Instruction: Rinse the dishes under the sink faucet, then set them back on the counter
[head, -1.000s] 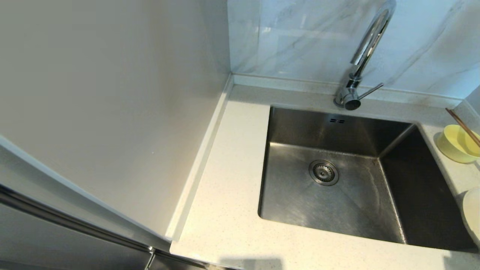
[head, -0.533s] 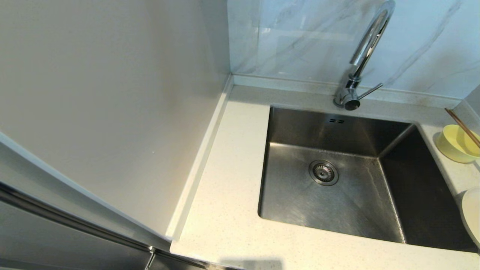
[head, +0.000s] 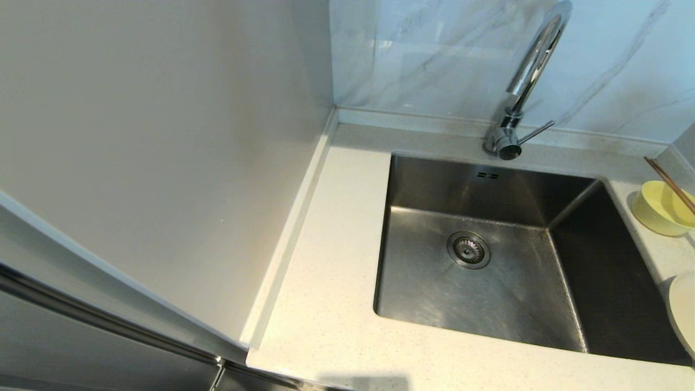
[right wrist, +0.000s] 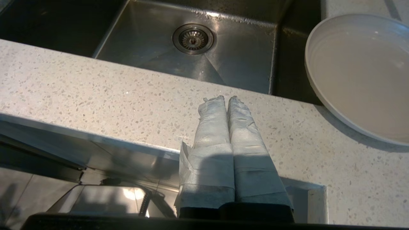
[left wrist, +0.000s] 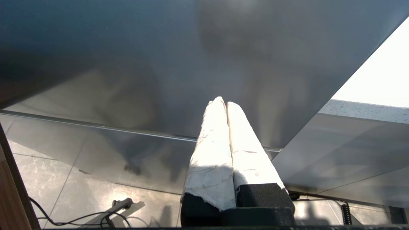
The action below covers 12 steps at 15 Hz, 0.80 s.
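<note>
Left gripper (left wrist: 222,103), fingers pressed together, hangs below the counter (head: 326,304). One sink (head: 478,293), one faucet (head: 529,70) arching upward, lever pointing right. Right gripper (right wrist: 224,98), also closed, hovers at the counter's front edge. One yellow bowl (head: 659,209) and one white plate (right wrist: 361,73) sit right of the sink.

chopsticks (head: 671,184) at 3 o'clock | marble wall panel (head: 434,54) at 12 o'clock | grey cabinet side (head: 152,152) at 9 o'clock | cables (left wrist: 80,218) on floor

a kitchen: steel sink (head: 488,260), chrome faucet (head: 524,81), speckled stone counter (head: 326,282)
</note>
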Available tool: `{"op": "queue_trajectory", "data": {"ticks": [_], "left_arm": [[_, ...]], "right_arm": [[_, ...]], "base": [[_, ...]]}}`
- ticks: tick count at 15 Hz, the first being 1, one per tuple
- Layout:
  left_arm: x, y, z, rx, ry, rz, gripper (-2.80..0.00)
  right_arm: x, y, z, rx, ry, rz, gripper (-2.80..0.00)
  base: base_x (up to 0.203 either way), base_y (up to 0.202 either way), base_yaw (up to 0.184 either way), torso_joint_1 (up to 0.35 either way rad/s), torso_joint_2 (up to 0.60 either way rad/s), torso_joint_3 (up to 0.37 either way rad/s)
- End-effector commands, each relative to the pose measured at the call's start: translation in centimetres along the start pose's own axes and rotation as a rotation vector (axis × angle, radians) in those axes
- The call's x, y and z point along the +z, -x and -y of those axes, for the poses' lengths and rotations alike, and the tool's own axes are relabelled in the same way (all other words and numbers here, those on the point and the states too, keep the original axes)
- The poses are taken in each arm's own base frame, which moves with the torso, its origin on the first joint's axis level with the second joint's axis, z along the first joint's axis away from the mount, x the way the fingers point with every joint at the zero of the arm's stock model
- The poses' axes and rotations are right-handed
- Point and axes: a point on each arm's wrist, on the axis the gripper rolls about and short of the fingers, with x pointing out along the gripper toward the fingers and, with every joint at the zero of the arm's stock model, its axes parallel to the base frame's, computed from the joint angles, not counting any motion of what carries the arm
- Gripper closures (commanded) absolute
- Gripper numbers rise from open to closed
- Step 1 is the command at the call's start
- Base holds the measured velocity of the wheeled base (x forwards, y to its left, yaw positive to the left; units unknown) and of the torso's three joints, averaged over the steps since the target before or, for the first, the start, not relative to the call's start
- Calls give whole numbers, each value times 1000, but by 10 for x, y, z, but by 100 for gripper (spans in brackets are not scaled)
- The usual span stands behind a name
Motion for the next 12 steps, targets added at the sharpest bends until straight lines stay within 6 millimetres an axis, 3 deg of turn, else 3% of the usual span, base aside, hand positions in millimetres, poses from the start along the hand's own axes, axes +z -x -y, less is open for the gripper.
{"op": "queue_trajectory", "data": {"ticks": [1, 12], "left_arm": [[0, 0, 0, 0, 0, 0, 0], [0, 0, 0, 0, 0, 0, 0]], "right_arm": [[-3, -2, 0, 4, 9, -13, 0], [-4, -3, 0, 4, -52, 25, 0]], "base": [[0, 0, 0, 0, 0, 0], [0, 0, 0, 0, 0, 0]]}}
